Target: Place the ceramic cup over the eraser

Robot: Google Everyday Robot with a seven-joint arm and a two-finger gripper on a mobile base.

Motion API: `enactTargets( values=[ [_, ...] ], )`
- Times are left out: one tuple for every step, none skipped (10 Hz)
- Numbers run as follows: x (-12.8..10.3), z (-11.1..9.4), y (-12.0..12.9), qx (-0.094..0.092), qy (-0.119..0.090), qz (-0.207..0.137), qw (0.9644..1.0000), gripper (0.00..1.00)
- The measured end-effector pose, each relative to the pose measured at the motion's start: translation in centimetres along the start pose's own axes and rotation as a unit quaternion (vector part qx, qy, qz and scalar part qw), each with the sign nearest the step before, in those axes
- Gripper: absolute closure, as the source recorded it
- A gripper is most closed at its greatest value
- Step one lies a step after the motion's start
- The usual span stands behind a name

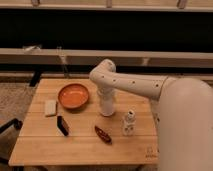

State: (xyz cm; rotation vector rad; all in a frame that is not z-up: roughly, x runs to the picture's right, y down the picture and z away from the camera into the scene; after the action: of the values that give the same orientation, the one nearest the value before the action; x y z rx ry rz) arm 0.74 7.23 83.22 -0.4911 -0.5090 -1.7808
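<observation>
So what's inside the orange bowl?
The orange bowl looks empty; only its own bottom shows. Its near rim hides a thin strip inside. The tool is low beside it, on the picture's right.

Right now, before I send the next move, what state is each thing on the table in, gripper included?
orange bowl: upright, empty.
eraser: lying flat, uncovered, front left.
ceramic cup: upright, right of the orange bowl, not over the eraser.
gripper: down at the ceramic cup.
beige block: lying flat, left of the orange bowl.
reddish-brown piece: lying flat.
white bottle figure: standing upright.
</observation>
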Motion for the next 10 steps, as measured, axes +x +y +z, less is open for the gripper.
enactTargets(
  values=[
    [0.0,-1.3,-0.3,-0.001,0.003,-0.005,1.0,1.0],
    [0.0,-2.7,-1.1,-0.002,0.007,-0.015,0.9999,1.0],
    [0.0,-4.5,-2.5,-0.001,0.01,-0.031,0.9995,1.0],
    [-0.1,-5.5,-3.5,0.0,0.012,-0.044,0.999,1.0],
    [-0.2,-6.9,-4.8,0.003,0.015,-0.06,0.9981,1.0],
    [-0.5,-8.4,-6.4,0.005,0.02,-0.078,0.9967,1.0],
    [-0.8,-9.5,-7.8,0.008,0.025,-0.095,0.9951,1.0],
    [-1.0,-10.6,-9.2,0.011,0.03,-0.11,0.9934,1.0],
    [-1.7,-12.2,-11.2,0.017,0.038,-0.132,0.9904,1.0],
    [-2.1,-13.2,-12.4,0.019,0.044,-0.146,0.9881,1.0]
  ],
)
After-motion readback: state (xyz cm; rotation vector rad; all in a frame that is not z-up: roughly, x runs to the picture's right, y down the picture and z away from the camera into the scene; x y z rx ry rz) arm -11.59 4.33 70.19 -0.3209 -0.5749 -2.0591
